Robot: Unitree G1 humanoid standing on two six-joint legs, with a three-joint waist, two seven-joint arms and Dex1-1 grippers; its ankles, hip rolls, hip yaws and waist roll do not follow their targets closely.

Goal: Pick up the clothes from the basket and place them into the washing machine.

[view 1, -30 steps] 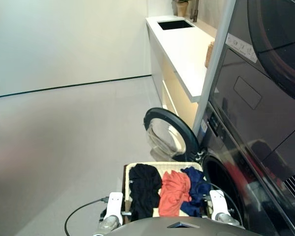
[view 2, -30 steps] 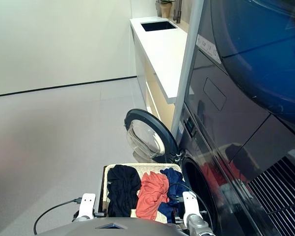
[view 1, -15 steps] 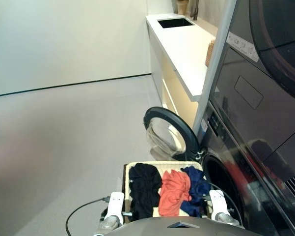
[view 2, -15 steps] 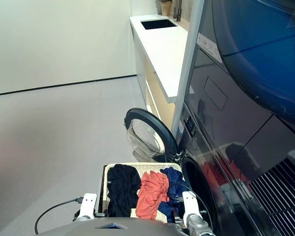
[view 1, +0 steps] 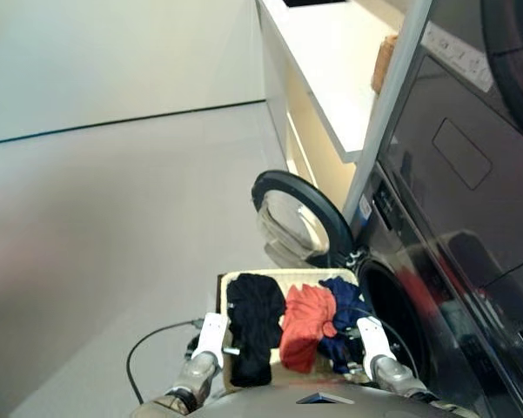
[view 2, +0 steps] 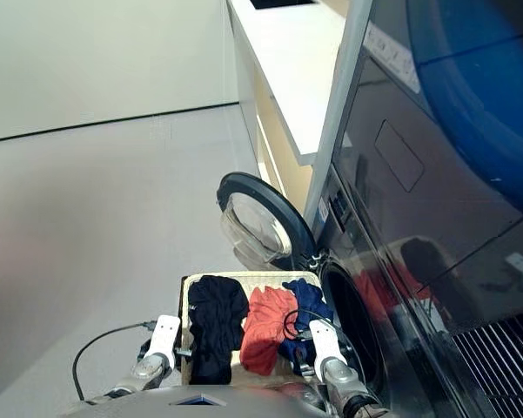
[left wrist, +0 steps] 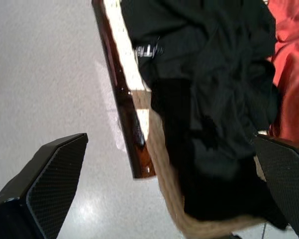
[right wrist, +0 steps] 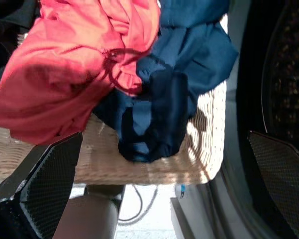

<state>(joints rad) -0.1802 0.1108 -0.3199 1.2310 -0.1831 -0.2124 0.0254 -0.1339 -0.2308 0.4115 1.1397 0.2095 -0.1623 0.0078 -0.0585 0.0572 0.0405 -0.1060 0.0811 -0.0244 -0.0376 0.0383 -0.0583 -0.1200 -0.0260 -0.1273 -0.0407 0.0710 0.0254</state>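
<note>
Three garments in the cream wicker basket (view 1: 229,280) on a brown wooden stand: black garment (view 1: 254,318) at 9 o'clock, coral-red garment (view 1: 305,320) in the middle, navy blue garment (view 1: 343,313) at 3 o'clock, nearest the machine, its cloth lying short of the basket's near rim in the right wrist view. Basket just beside the drum hole (view 1: 393,315) of the dark grey washing machine (view 1: 435,287), round porthole door (view 1: 298,219) swung open at 12 o'clock from the basket. Left pincer (left wrist: 154,199) open, fingers wide apart, empty, over the basket's black-garment edge. Right pincer (right wrist: 164,189) open too, empty, over the navy and coral cloth. White bench (view 1: 331,61) running away at 12 o'clock beside the stacked appliance. Black cable (view 1: 148,344) looping out from the left wrist at 8 o'clock.
</note>
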